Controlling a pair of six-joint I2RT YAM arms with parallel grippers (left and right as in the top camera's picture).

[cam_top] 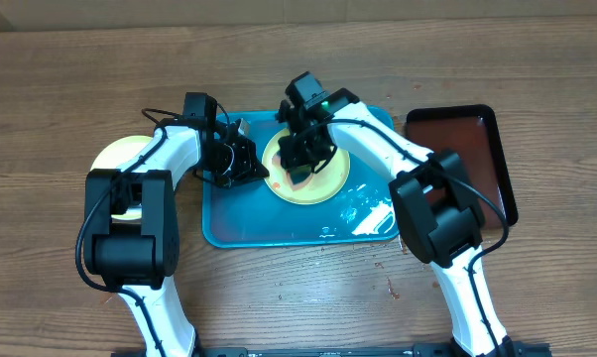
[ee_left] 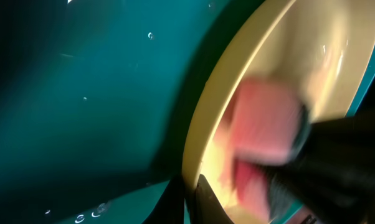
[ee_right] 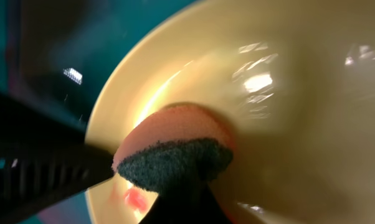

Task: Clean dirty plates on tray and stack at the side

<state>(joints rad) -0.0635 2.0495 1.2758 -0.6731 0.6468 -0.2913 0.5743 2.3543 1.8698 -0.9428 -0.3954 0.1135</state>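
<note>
1. Wooden table (cam_top: pixel 60 59) carries the turquoise tray (cam_top: pixel 229 223) in the middle. One pale yellow plate (cam_top: pixel 328 186) lies in it, and a second plate (cam_top: pixel 115 157) sits on the table at the left side.
2. Right gripper (cam_top: pixel 303 159) has its jaws clamped on a pink sponge (ee_right: pixel 175 134), with the soft pink face pressed on the plate.
3. Left gripper (cam_top: pixel 243 164) is at the plate's left rim; I cannot tell if its jaws pinch the rim.
4. To scrub well, I think the sponge should go to the red smear (ee_right: pixel 134 199) near the rim, with light pressure, so the plate does not slide.
5. No brand, label or writing can be read.
</note>
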